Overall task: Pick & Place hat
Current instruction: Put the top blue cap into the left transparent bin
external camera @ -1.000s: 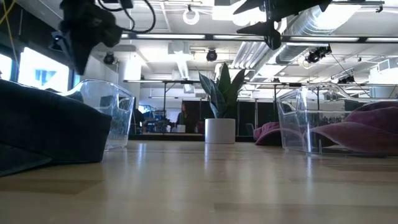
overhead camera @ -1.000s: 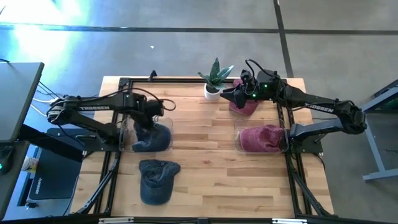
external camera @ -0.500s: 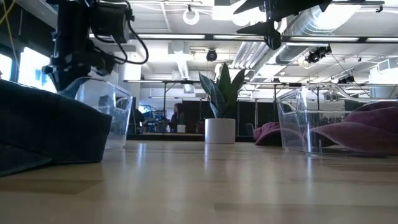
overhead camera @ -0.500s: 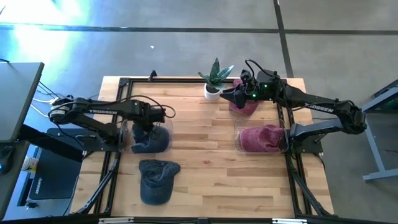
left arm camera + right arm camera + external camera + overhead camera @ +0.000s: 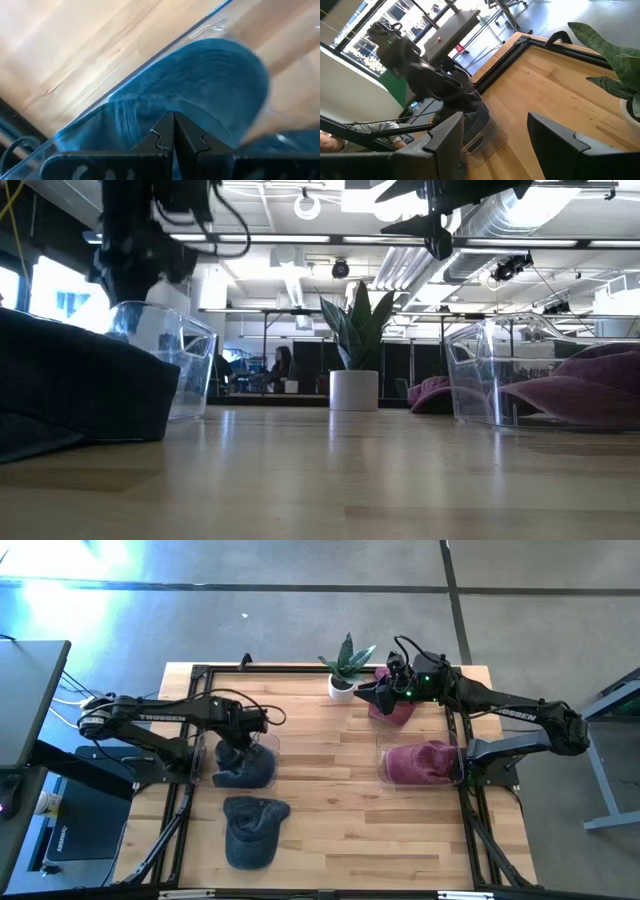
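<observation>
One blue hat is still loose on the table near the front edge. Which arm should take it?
Left, probably. The left gripper, shut, sits over the bin of blue hats, right behind the loose blue hat. The right gripper is open at the far side, above the red hat.

Blue hat (image 5: 250, 830), maroon hat (image 5: 420, 761), white pot (image 5: 342, 688).

The right gripper (image 5: 492, 137) shows two dark fingers (image 5: 445, 142) spread apart at the bottom. Behind them lies the wooden table (image 5: 560, 95); the left arm (image 5: 420, 70) stands over a clear bin (image 5: 480, 132) at centre left. Plant leaves (image 5: 607, 55) fill the right edge.
</observation>
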